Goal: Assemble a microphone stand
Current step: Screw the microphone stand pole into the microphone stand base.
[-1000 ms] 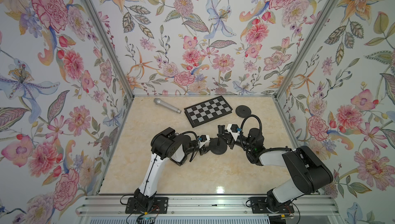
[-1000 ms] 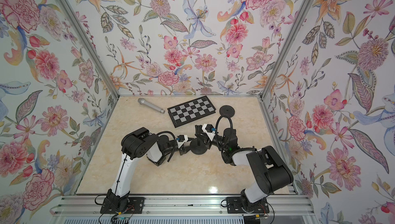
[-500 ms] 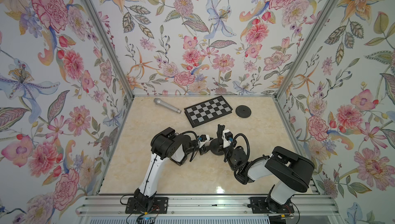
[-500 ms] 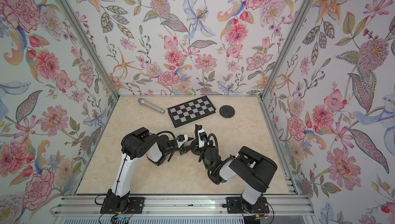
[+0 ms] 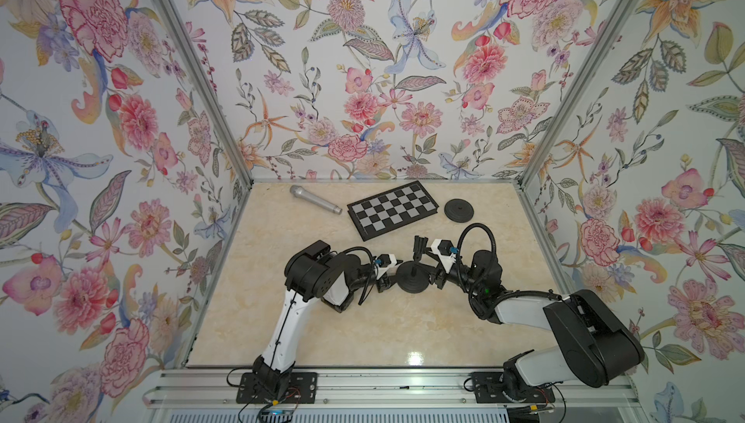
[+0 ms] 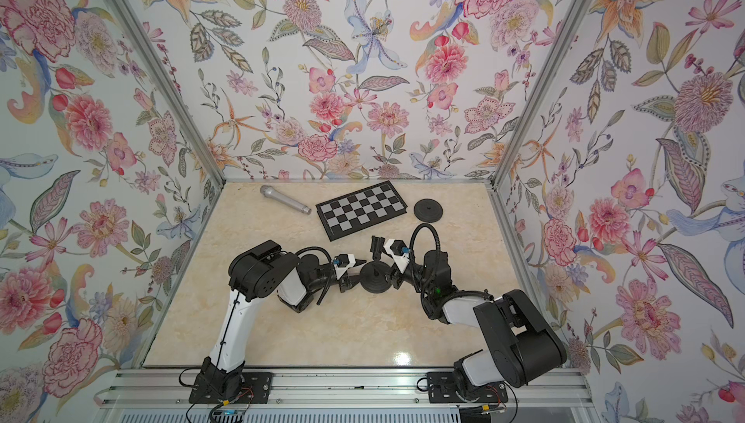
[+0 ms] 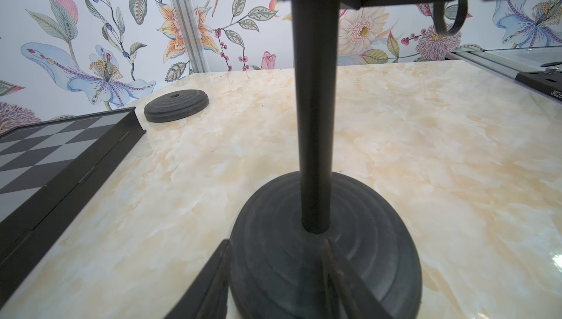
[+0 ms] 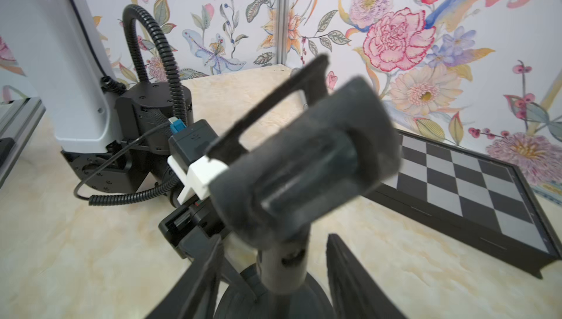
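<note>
Black stand (image 5: 412, 278) upright between both grippers.
Ridged round base (image 7: 359, 241), slim pole (image 7: 314, 119), tilted clip (image 8: 304, 162); left gripper (image 7: 278, 243) is part open at the base's edge, right gripper (image 8: 275, 253) has jaws apart around the pole.

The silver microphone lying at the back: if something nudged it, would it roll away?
Probably. The microphone is a round body lying on its side on the glossy table, so a sideways push would likely roll it. It tapers from head to tail, so it may curve as it rolls. It looks rigid, not floppy.
</note>
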`<action>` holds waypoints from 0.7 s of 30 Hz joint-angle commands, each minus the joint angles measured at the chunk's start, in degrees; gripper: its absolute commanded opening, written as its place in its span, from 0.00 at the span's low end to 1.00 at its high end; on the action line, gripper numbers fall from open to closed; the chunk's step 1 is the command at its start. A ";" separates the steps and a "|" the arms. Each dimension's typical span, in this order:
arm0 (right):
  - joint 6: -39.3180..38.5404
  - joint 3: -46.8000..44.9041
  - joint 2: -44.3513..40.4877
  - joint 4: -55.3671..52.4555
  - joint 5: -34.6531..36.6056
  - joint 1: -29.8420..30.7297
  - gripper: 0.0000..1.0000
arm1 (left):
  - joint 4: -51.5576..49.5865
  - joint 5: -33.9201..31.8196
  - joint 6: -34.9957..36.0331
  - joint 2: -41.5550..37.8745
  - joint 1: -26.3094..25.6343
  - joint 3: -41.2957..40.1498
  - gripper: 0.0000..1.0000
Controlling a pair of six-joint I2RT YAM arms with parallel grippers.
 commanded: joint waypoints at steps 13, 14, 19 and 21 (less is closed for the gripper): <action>-11.65 13.95 7.77 -20.07 -16.40 -5.08 0.17 | -17.42 -3.41 3.38 4.05 -1.08 -1.95 0.49; -11.33 13.47 7.68 -19.54 -15.07 -5.07 0.11 | -17.36 -3.44 3.28 3.98 -1.07 -2.06 0.49; -2.96 6.69 5.30 -8.14 -3.82 -4.15 0.00 | -17.05 -3.56 3.12 4.10 -1.07 -2.06 0.49; 3.63 1.00 4.09 1.27 8.16 -2.06 0.00 | -16.90 -3.76 3.05 4.17 -1.07 -2.22 0.49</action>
